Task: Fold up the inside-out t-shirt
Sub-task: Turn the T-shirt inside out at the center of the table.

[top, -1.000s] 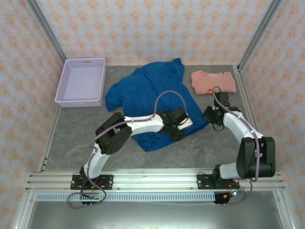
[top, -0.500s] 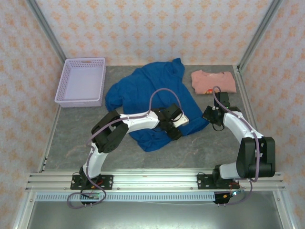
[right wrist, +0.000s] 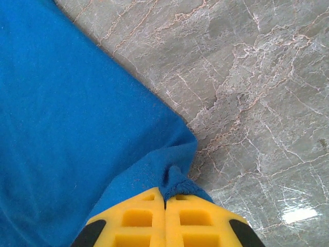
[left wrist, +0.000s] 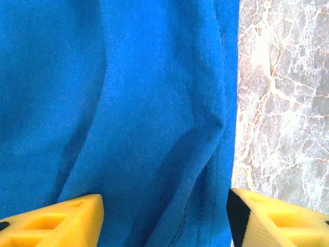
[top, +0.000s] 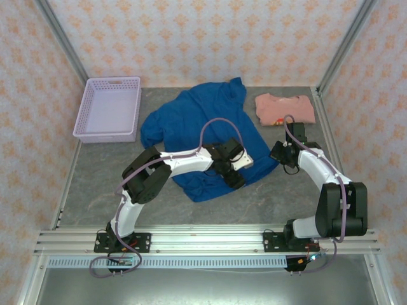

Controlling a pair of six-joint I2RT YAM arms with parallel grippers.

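While the blue t-shirt (top: 203, 124) lies spread out and rumpled in the middle of the table (top: 95, 184), reaching up to the far edge, both of my arms bend in over its near part.

My left gripper (top: 234, 179) hangs right over the near end of the shirt. From my left wrist I see my two yellow fingers (left wrist: 61, 221) standing wide apart, let go, with nothing pinched. Blue cloth with a soft fold lies between them. Its stitched hem runs down close to one finger, with gray stone table just beside it. I cannot tell if my fingertips touch the cloth.

My right gripper (top: 278, 154) is at the shirt's corner that is nearest the right edge of the table. From my right wrist I see my fingers (right wrist: 139, 218) squeezed tight together, and a little bunch of blue cloth from that corner is caught between them. The rest of the shirt spreads off to one side, and bare table is on the other.

A small pink shirt (top: 284, 108) lies folded at the far right corner of the table, near the blue one but not touching it. A pale purple basket (top: 81, 114) sits at the far left corner.
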